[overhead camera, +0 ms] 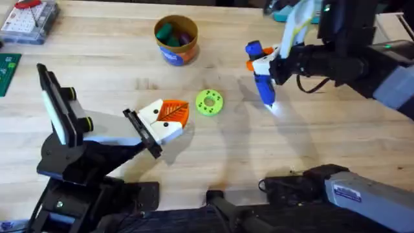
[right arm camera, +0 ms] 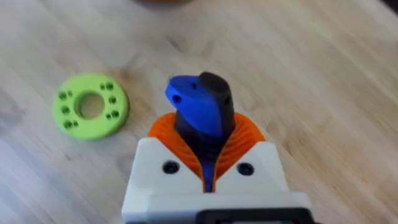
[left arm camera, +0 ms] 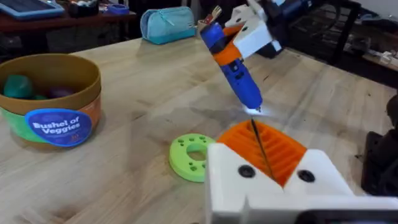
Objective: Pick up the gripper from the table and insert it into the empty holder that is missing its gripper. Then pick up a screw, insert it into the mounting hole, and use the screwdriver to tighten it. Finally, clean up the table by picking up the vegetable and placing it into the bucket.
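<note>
Left claw pressed closed, empty; green disc beside it; right claw grips screwdriver.

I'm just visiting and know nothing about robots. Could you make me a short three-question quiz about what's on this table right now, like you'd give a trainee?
1. True or false: the right gripper is clamped on the blue screwdriver.
2. Which thing lies between the two grippers on the table? A) a green disc B) a red cup C) a yellow ball
3. Fill in: the vegetables sit inside the ____ at the far side of the table.

Key:
1. True; its orange pads grip the screwdriver, whose tip points down at the wood.
2. A, the green disc, beside the left gripper.
3. Bucket, labelled "Bushel of Veggies".
</note>
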{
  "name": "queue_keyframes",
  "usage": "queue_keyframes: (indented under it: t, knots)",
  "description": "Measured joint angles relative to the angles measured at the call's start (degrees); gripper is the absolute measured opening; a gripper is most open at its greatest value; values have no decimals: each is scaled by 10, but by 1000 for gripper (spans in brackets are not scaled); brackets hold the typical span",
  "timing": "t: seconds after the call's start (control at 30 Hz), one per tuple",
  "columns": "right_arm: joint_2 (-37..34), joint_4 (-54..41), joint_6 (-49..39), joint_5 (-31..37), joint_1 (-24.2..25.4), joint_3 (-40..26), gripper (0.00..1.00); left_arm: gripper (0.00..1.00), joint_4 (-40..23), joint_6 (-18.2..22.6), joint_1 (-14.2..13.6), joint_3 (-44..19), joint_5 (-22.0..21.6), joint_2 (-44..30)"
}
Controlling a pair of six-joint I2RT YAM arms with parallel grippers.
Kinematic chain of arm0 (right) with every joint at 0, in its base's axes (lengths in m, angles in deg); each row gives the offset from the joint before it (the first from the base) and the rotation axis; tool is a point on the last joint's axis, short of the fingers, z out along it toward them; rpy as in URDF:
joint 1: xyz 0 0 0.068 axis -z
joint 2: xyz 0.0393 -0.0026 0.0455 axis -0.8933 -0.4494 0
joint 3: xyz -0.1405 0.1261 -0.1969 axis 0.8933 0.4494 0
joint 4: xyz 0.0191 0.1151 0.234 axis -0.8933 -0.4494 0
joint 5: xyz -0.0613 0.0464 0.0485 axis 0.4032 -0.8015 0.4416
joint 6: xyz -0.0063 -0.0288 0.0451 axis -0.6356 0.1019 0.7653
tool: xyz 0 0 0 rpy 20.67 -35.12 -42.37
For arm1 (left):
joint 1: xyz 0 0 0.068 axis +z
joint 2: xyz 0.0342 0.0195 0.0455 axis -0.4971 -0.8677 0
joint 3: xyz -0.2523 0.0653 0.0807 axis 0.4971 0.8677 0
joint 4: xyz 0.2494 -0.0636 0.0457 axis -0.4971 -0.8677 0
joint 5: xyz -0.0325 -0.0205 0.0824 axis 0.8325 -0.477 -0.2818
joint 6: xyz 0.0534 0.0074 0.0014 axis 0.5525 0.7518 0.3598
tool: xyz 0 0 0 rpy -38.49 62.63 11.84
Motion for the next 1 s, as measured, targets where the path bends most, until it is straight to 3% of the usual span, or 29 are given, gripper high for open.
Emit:
queue_keyframes:
  t: [0.37, 0.53, 0.6, 0.7, 0.73, 1.0]
  knots:
    - [-160, 5, -149, 3, -31, 0, 73, 11, 0, 0, 0, 0, 0, 0]
    - [-204, 4, -171, 3, -55, 0, 342, 11, 0, 0, 0, 0, 0, 0]
    - [-207, 2, -175, 4, -59, 0, 495, 11, 0, 0, 0, 0, 0, 0]
    - [-199, 3, -170, 4, -60, 0, 914, 11, 0, 0, 0, 0, 0, 0]
    - [-194, 3, -163, 4, -60, 0, 974, 11, 0, 0, 0, 0, 0, 0]
    - [-81, -13, -48, 4, -60, -2, 994, 11, 0, 0, 0, 0, 0, 0]
